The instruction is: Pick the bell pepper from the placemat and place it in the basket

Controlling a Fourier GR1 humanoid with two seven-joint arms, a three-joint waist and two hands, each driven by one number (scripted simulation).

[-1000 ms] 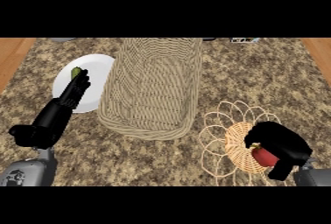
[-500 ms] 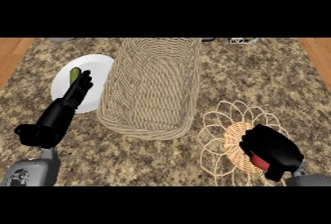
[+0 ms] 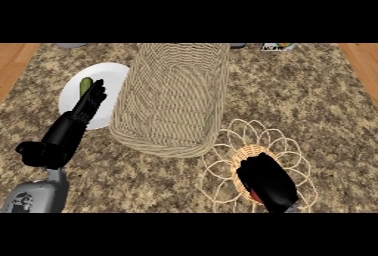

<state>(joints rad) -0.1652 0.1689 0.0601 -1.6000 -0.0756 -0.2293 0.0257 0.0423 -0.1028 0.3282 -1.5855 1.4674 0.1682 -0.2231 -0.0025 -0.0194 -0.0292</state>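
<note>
Green vegetable on white plate; speckled counter.

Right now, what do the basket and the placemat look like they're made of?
Basket: seemingly woven wicker or rattan, matte tan, with close ribbed rows across its walls. Placemat: likely the same kind of fibre, a tightly coiled centre ringed by open looped strands; pale and matte.

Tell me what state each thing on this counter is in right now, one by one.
basket: upright, nothing inside.
bell pepper: on the placemat, mostly hidden under the right hand.
placemat: lying flat beside the basket.
right hand: fingers curled over the bell pepper.
left hand: open, fingers straight, over the plate.
plate: holding a green vegetable.
</note>
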